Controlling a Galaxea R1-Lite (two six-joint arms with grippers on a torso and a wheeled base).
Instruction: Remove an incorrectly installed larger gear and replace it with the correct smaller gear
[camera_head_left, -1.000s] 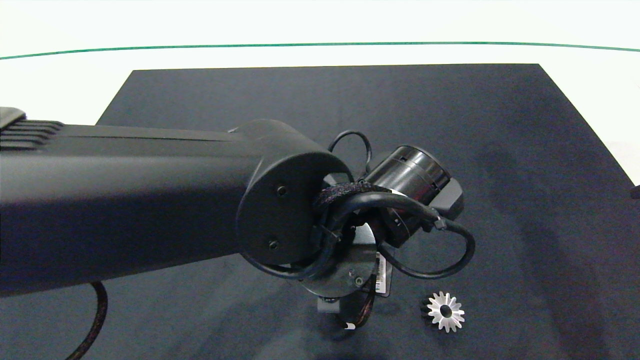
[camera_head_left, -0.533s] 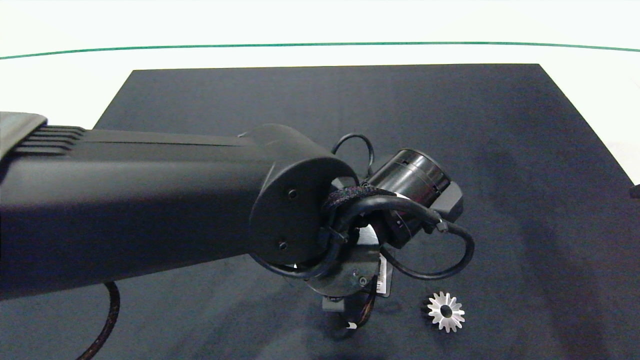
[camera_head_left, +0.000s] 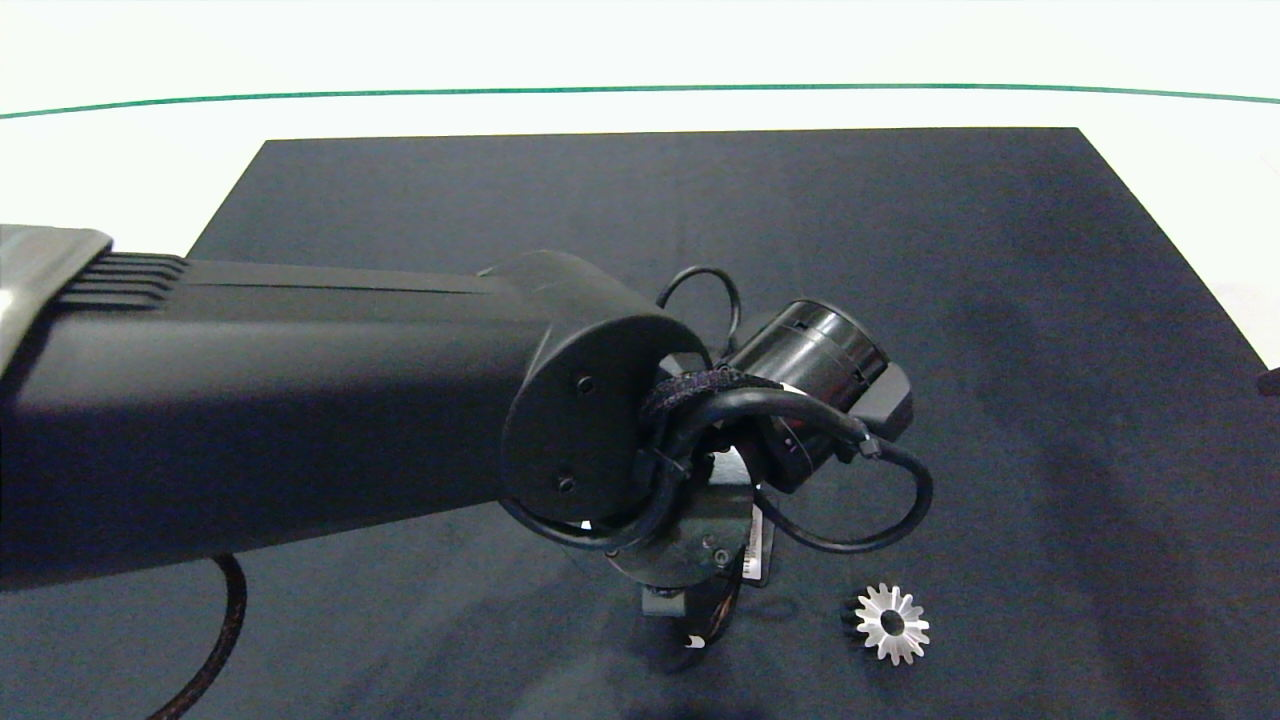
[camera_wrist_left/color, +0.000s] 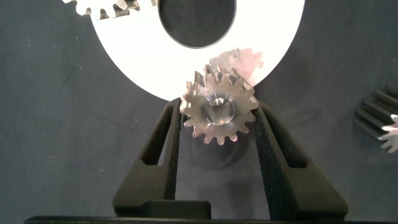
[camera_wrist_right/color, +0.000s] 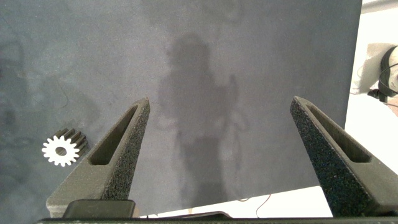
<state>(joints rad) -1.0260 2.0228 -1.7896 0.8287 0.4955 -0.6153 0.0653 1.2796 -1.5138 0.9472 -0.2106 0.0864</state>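
While the left arm (camera_head_left: 300, 390) reaches in from 9 o'clock across the dark mat (camera_head_left: 600, 200), its wrist has slid a tiny bit back toward 9 o'clock in the last half second. It is a very small move, so I think the arm is lining up, not travelling.

The left gripper (camera_wrist_left/color: 217, 112) is squeezed tight on the larger gear (camera_wrist_left/color: 219, 111). One finger presses each side of it, and its flat face looks at the wrist camera. The gear sits right over the rim of the white plate (camera_wrist_left/color: 143, 62), the round plate with a big hole in the middle. I cannot tell if the gear touches the plate. Another gear (camera_wrist_left/color: 106, 7) peeks out on the far side of the plate.

The smaller gear (camera_head_left: 890, 625) stands face up on the mat, at about 4 o'clock from the left wrist and well apart from the plate. It has not moved. So the wrong gear looks already out, and the job left is to put it aside, then fetch and seat the small one.

The right gripper (camera_wrist_right/color: 219, 102) hangs over bare mat near 3 o'clock, fingers spread wide, holding nothing.
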